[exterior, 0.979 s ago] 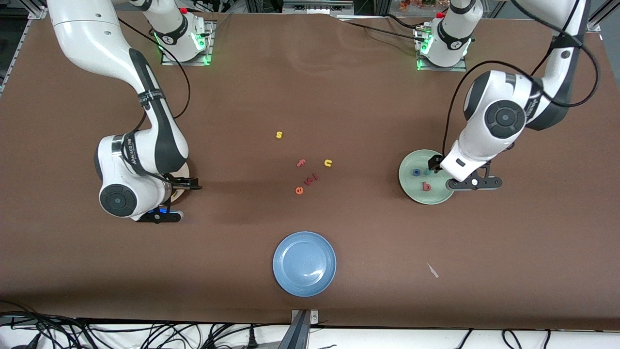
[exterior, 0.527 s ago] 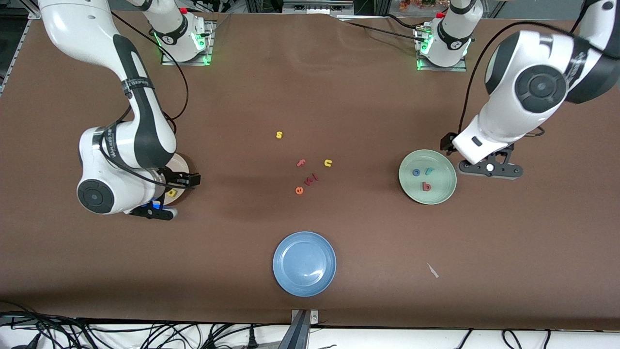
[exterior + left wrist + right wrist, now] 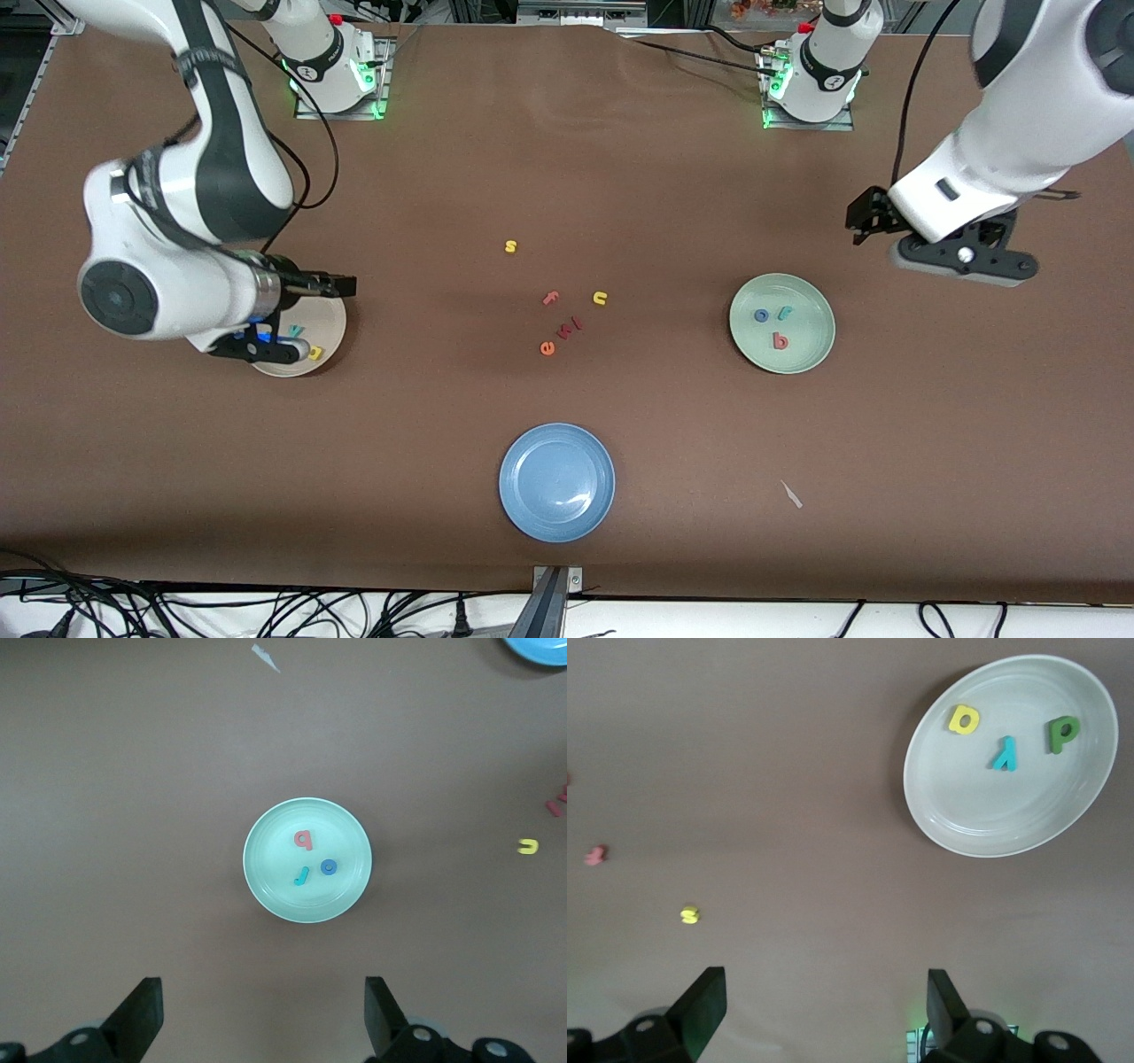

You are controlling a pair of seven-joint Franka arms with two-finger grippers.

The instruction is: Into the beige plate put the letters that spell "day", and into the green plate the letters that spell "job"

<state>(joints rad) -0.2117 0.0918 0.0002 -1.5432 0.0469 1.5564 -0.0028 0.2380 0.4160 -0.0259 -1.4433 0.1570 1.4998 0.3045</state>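
Front view: the green plate (image 3: 782, 322), at right, is holding o (image 3: 761, 315), j (image 3: 783, 312) and b (image 3: 780, 341); the beige plate (image 3: 330, 330), at left, is partly hiding under the right gripper (image 3: 266, 347).

Left wrist view: the left gripper (image 3: 263, 1014) is hanging spread, empty.

Right wrist view: a (image 3: 964, 719), y (image 3: 1005, 754) and d (image 3: 1061, 732) are lying flat, upper right; fingers (image 3: 702, 1003) are spreading apart over the brown table (image 3: 788, 815).

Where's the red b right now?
The b lies in the green plate toward the left arm's end of the table, nearer the front camera than the o and j beside it.
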